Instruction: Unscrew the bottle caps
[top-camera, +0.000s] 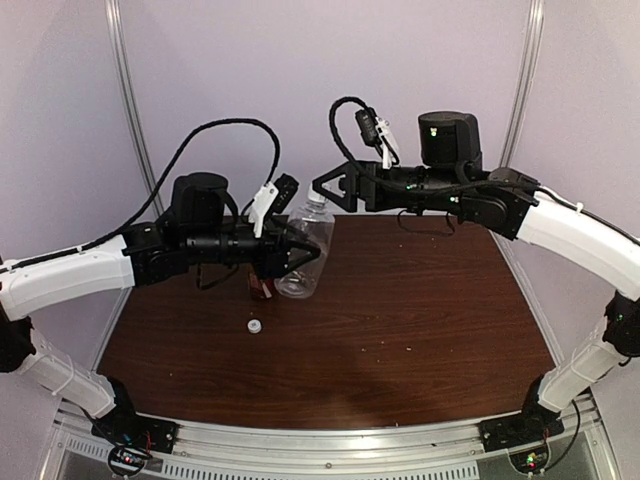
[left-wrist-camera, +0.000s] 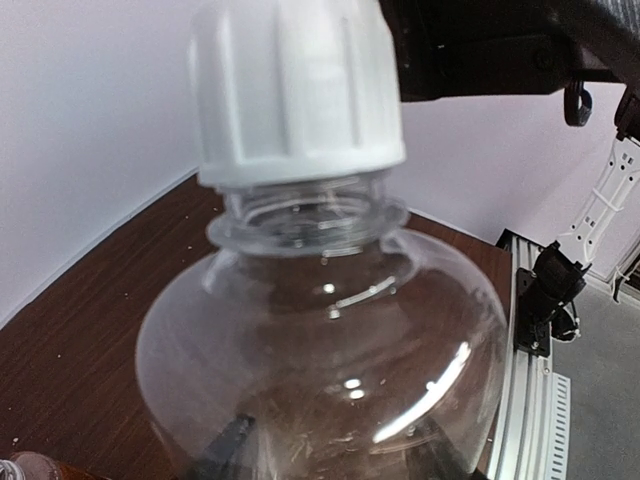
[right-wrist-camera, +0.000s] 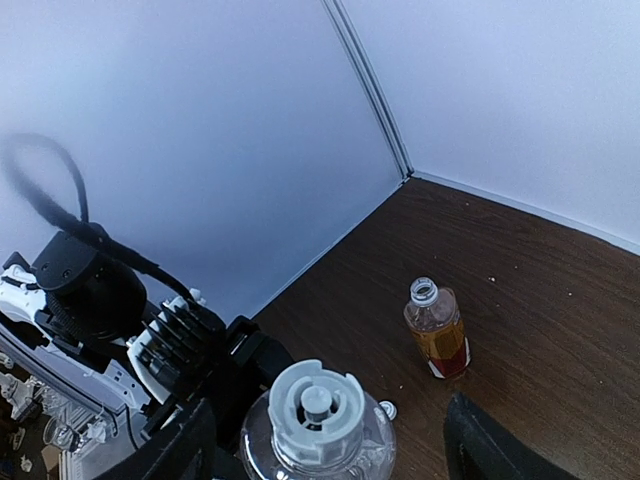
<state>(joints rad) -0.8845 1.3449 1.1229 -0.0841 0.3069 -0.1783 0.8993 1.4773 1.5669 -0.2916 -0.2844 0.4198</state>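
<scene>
roughly, table (top-camera: 420, 330): dark wood-grain top across the lower middle of the top view; the amber bottle is left of centre on it.
left gripper (top-camera: 308, 255): reaches in from the left of the top view, jaws drawn in on the belly of the clear bottle and holding it upright.
right gripper (top-camera: 322, 186): upper centre of the top view, jaws wide, one finger on each side of the fitted cap in its wrist view; nothing held.
clear bottle (top-camera: 298, 280): looks empty, so probably light; the walls look thin and likely to dent under a hard squeeze, and smooth enough to spin in the jaws. its base is held off the table.
amber bottle (right-wrist-camera: 437, 335): lower right of the right wrist view, standing, mouth open; likely heavier with its liquid, and it would spill if tipped.
fitted cap (left-wrist-camera: 295, 90): top centre of the left wrist view, on the neck; looks stiff and ribbed, so best pinched across the ribs from above.
loose cap (top-camera: 255, 326): already off, lying on the table just below the bottles.
</scene>
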